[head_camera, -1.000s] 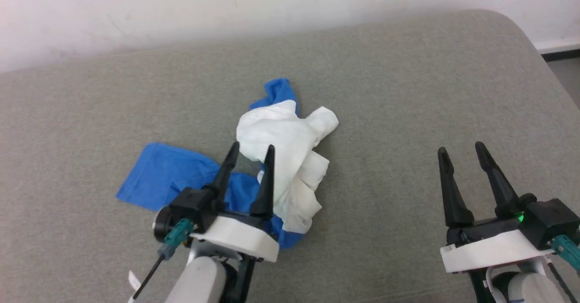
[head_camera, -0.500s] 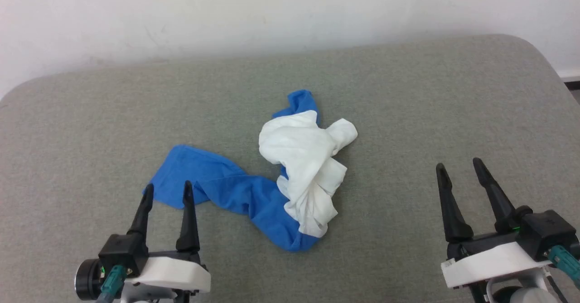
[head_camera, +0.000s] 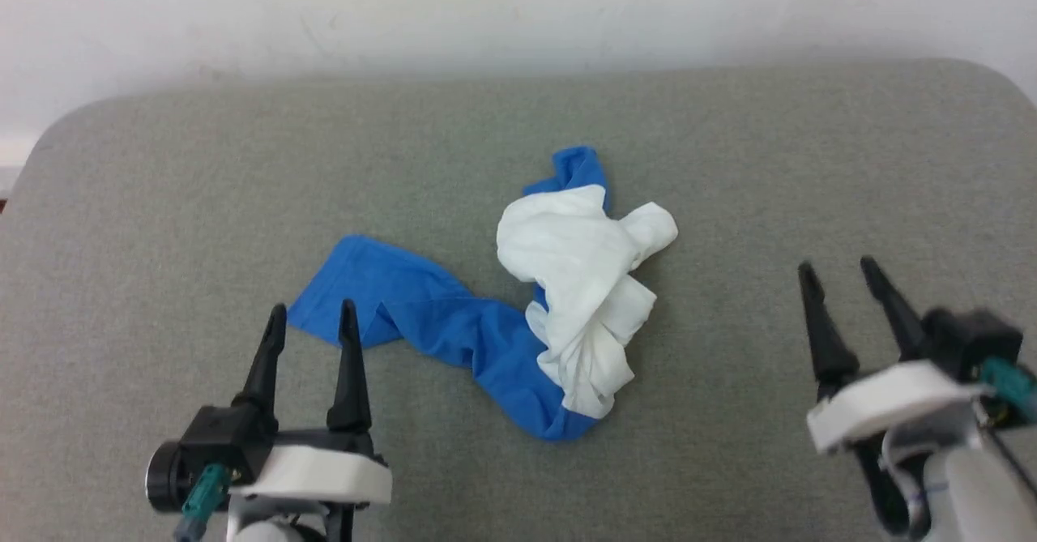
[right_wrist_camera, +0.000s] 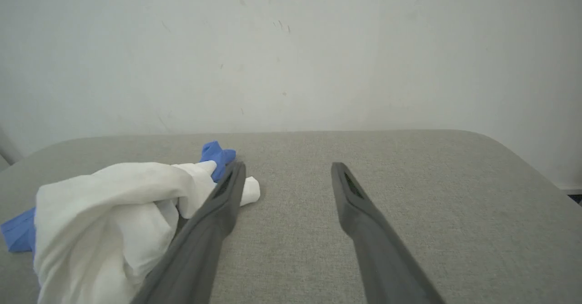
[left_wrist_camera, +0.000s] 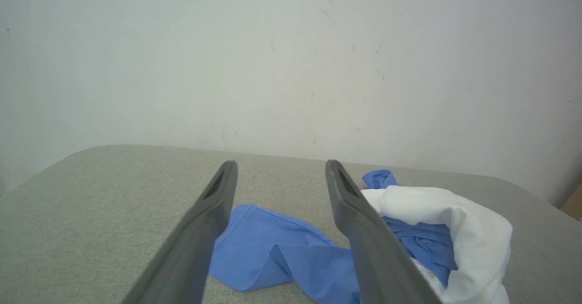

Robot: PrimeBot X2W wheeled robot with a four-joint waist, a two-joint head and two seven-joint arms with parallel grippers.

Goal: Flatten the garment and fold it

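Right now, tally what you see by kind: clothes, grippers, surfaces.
Shirt: 1
Grippers: 2 (left gripper, right gripper, both open)
Pad: 1
Total: 4

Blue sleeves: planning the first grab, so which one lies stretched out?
The sleeve running toward the left gripper; the other sleeve is just a bunched tip poking out behind the white body.
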